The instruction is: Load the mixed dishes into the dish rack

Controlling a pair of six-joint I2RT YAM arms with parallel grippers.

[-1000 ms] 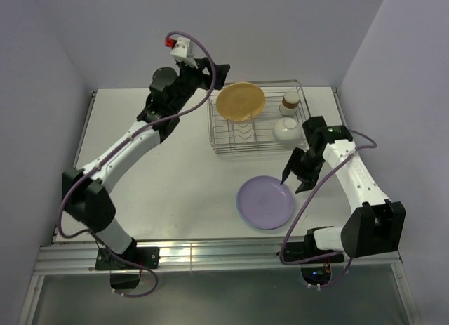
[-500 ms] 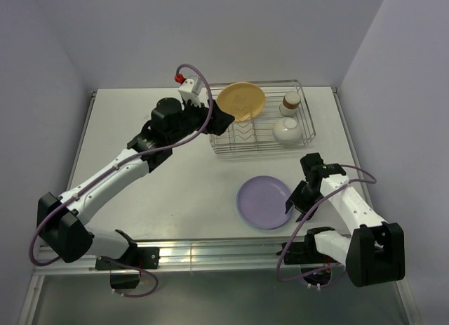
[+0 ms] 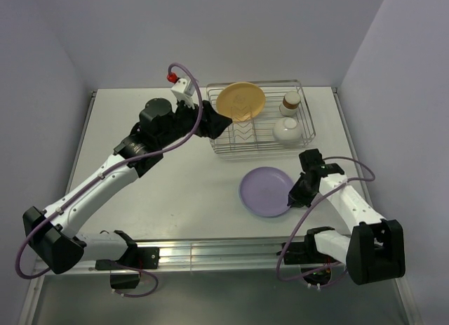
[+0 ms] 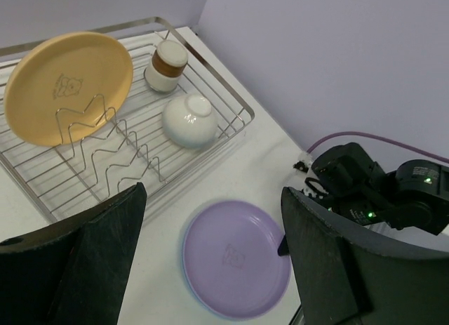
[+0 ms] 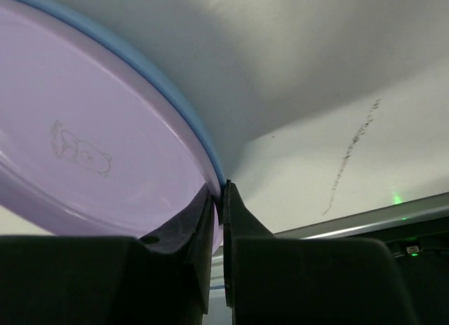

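Top view: the rack sits in the upper centre-right of the frame, on the white table close to the back wall. The orange plate stands on edge in the rack's upper-left part, leaning at the row of dividers. The cup is mouth-down in the rack's upper-right corner. The bowl is mouth-down just below it in the frame; I cannot tell whether the two touch.

The purple plate is outside the rack, on the table below it in the frame, lower centre-right. The right gripper is at that plate's right edge.

Right wrist view: the fingers are drawn nearly together, tips pinching the purple plate's rim — a narrow hold on the plate. A blue rim runs along the plate's outer edge towards the upper left of the frame. I cannot tell whether it is a second plate underneath, or whether the pinched edge is off the table.

The left gripper is at the rack's left end, just beside the orange plate.

Left wrist view: its fingers stand wide apart at the lower left and lower right of the frame, with nothing between them. The rack and purple plate lie below.
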